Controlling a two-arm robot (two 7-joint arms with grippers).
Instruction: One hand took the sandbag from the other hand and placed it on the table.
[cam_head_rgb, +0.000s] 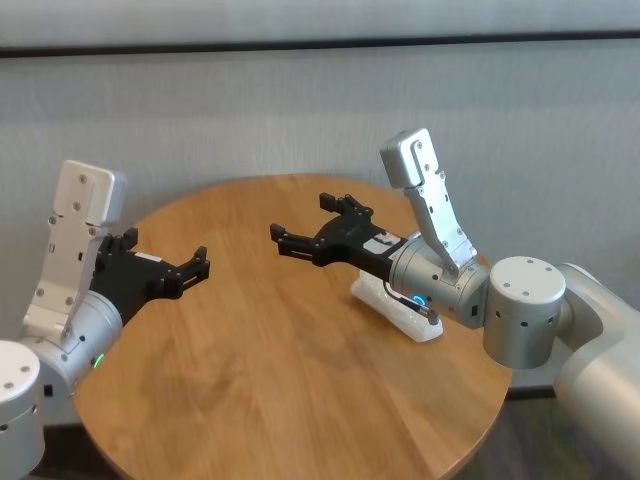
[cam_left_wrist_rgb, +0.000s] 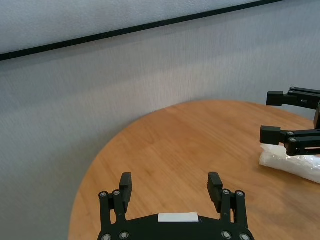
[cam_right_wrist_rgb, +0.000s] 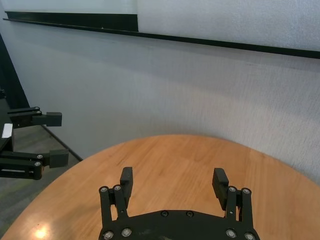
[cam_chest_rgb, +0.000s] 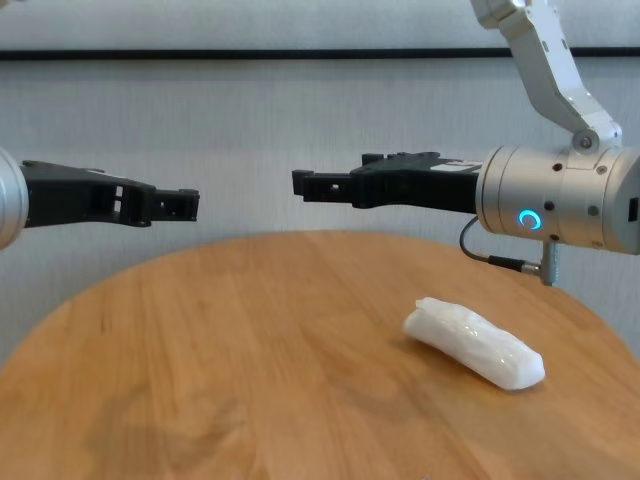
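Above the desk, right side: the right end effector (cam_head_rgb: 305, 225) with the blue ring light hangs in the air, its two black fingers spread wide with nothing between them.
Right end effector, own camera: both fingers (cam_right_wrist_rgb: 126, 179) stand apart over bare wood, pointing toward the grey wall.
Right end effector, chest view: it (cam_chest_rgb: 310, 184) is level, well above the wood, aimed across toward the other arm.
Left end effector: the one with the green light (cam_head_rgb: 197, 262) hovers over the desk's left edge, fingers spread and holding nothing.
Left end effector, own camera: its fingers (cam_left_wrist_rgb: 125, 183) sit apart above the wood.
Gap between the two: the tips face each other across the middle of the desk, well apart.
Bag: the white plastic-wrapped sandbag (cam_chest_rgb: 474, 341) lies flat on the desk, on the right side, below the right arm's silver wrist; no finger touches it.
Bag, head view: only part of it (cam_head_rgb: 405, 312) shows from under the wrist.
Bag, left wrist view: its end (cam_left_wrist_rgb: 290, 164) rests on the wood under the right arm's fingers.
Desk: round, honey-brown planks (cam_head_rgb: 280, 360), with the grey wall (cam_head_rgb: 250, 110) behind.
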